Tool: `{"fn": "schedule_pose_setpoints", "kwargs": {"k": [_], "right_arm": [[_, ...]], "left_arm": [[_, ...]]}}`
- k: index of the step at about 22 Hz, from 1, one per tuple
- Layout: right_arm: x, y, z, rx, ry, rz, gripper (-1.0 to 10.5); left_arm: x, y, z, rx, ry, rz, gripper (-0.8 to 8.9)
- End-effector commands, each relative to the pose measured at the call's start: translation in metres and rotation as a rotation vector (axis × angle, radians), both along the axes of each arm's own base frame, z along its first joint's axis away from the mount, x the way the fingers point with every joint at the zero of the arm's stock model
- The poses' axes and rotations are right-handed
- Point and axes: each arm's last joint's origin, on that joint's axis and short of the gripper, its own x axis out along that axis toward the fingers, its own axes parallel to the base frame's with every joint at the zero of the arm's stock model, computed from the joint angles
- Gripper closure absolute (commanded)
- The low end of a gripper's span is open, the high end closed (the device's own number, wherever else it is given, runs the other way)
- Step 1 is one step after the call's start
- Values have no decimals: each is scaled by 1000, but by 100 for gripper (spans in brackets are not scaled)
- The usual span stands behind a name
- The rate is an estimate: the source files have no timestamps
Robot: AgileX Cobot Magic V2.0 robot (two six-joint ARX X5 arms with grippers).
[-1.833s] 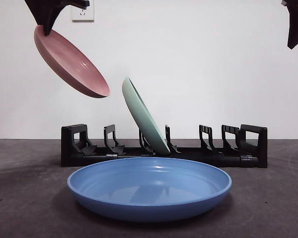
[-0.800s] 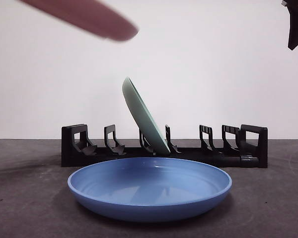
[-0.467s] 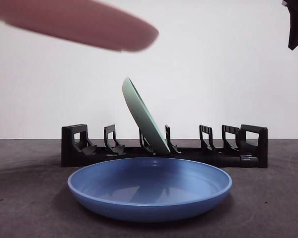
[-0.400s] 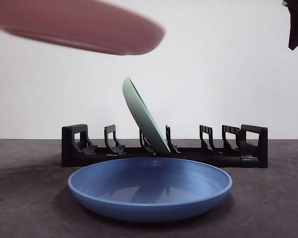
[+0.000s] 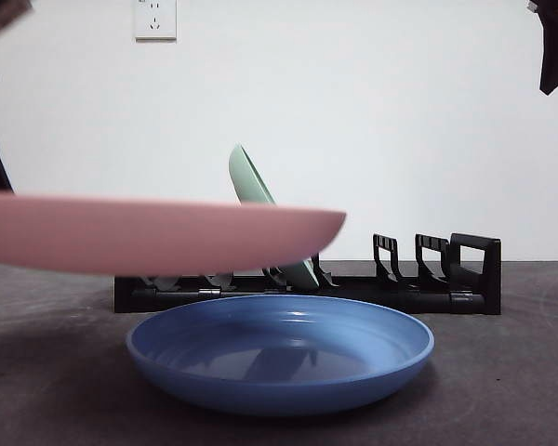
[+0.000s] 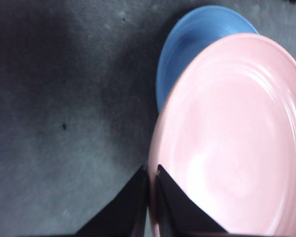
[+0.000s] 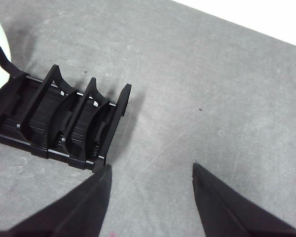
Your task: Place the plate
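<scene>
My left gripper [image 6: 151,170] is shut on the rim of a pink plate [image 6: 237,133]. In the front view the pink plate [image 5: 167,232] hangs flat and level on the left, above the near edge of a blue plate [image 5: 279,348] that lies on the table. The blue plate [image 6: 197,44] also shows past the pink one in the left wrist view. A mint-green plate [image 5: 251,190] leans in a slot of the black rack [image 5: 437,274]. My right gripper [image 7: 150,170] stands open high over the rack's end [image 7: 64,123], holding nothing.
The rack runs across the back of the grey table [image 5: 511,372], with free slots at its right end. A wall socket [image 5: 155,19] sits on the white wall. The right arm shows as a black tip [image 5: 556,46] at the top right corner.
The pink plate has tipped from a steep slant to flat and come down from the top left to just above the blue plate. The right arm has not moved.
</scene>
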Motion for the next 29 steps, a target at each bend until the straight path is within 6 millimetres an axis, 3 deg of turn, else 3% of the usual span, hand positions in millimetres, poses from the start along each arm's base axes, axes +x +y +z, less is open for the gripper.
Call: {"fn": "schedule_pose_setpoints", "kwargs": {"k": [1,10,19,29], "right_arm": [[1,1,3,12,-9,-4,693],[1,1,3,12,-9,-4,692],[1,1,3,12,-5,-4,693],[1,1,2,29,4,-17,693]], "left_arm": [[6,-6,-5,-79,16,106,804],[15,-24,-23,20,33,158,804],[26,-50,-41,40,37,163,803],[38,-66,-57,45,31,159,803]]}}
